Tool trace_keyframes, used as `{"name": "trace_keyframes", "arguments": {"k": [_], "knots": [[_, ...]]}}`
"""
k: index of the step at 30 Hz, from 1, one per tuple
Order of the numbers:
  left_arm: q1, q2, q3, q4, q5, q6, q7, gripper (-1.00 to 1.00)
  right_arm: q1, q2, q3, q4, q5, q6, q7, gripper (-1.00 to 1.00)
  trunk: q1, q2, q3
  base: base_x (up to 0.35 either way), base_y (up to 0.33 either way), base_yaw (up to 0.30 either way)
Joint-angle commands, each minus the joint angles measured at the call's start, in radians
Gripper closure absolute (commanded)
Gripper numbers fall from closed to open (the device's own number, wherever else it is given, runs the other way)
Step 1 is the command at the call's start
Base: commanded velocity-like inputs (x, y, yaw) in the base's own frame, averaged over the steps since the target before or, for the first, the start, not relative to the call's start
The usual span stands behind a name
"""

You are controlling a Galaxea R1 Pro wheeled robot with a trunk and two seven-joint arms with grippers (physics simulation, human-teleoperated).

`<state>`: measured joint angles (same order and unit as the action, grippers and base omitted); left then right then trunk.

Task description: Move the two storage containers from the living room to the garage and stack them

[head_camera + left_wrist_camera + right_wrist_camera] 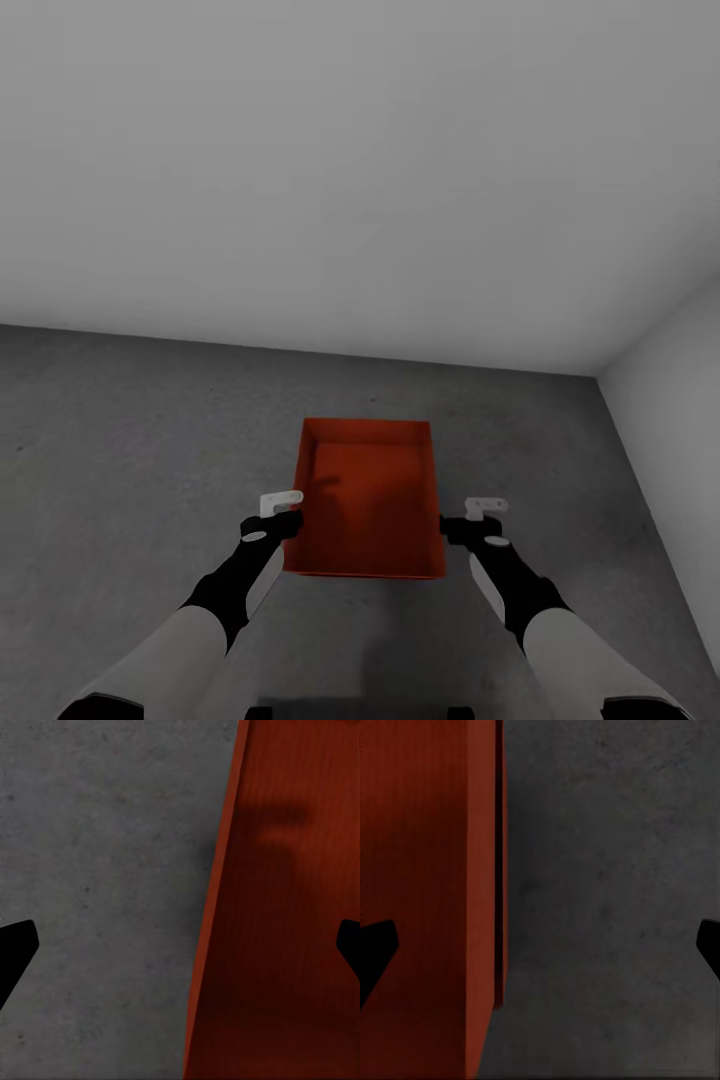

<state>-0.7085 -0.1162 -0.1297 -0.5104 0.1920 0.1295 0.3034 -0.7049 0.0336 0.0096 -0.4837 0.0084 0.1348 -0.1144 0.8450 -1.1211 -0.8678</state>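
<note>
An orange-red storage container (365,500) sits open-topped, with the garage's dark concrete floor (130,440) around it, just ahead of both arms. My left gripper (284,512) is open and straddles the container's left wall (217,945), with one fingertip (15,952) over the floor and the other over the inside. On the other side my right gripper (468,520) is also open astride the right wall (480,892). A thin red strip (502,870) runs beside that wall, and I cannot tell whether it belongs to a second container.
A pale grey wall (360,170) rises behind the container. A second wall (680,390) meets it in a corner at the right. Mottled concrete stretches away to the left and in front.
</note>
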Motion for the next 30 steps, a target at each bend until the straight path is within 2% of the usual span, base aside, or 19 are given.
{"name": "trace_keyframes", "arguments": {"k": [1,11,30], "knots": [[0.0,0.001,-0.008,-0.002,0.01,0.004,0.009,-1.0,0.0,0.0,0.001,-0.003,0.001,0.01,-0.004,-1.0,-0.004,0.007,0.003,0.0,0.0,0.0],[0.0,0.001,-0.008,-0.003,0.01,0.003,0.009,-1.0,0.001,0.0,0.001,-0.019,0.001,0.051,-0.004,-1.0,-0.042,0.077,0.034,0.0,0.0,0.0],[0.0,0.001,-0.007,-0.003,0.01,0.004,0.01,-1.0,0.001,0.0,0.001,-0.023,0.001,0.057,-0.004,-1.0,-0.115,0.21,0.093,0.0,0.0,0.0]]}}
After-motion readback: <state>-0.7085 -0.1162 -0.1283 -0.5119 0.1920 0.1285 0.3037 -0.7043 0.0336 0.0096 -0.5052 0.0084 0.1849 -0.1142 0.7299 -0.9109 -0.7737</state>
